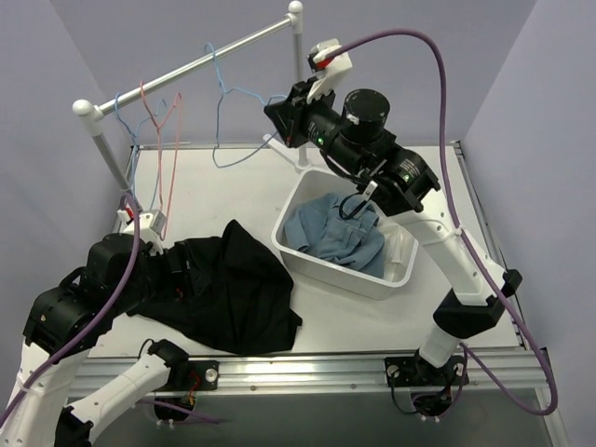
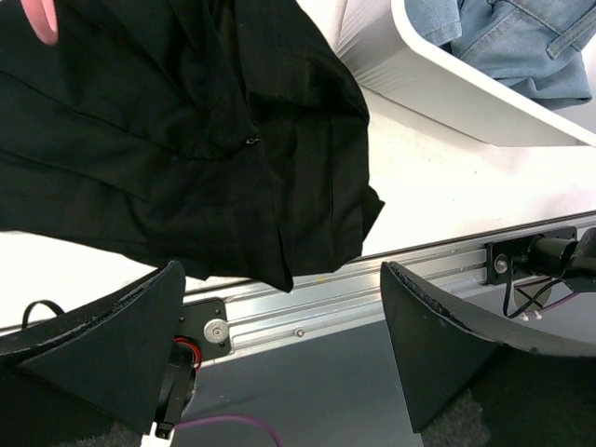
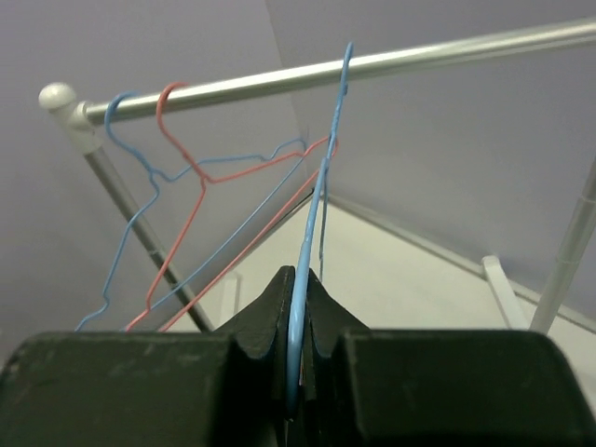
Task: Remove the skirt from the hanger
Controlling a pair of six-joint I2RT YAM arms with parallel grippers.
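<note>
**Skirt free of the hanger, lying on the table**

The black pleated skirt point(image 1: 228, 289) is heaped on the table point(image 1: 223, 186) at near left, just beside the white tub point(image 1: 317, 256), with no hanger in it. The left gripper point(image 2: 281, 307) hovers over its hem, jaws wide apart and empty. The right gripper point(image 3: 296, 372) is clamped on the light-blue hanger point(image 3: 318, 214), hooked on the rail point(image 3: 419, 58) along from 2 others. Removal looks done; next, likely, the right jaws must release.

Skirt point(image 1: 233, 289) crumpled flat; blue hanger point(image 3: 298, 326) hanging
</note>
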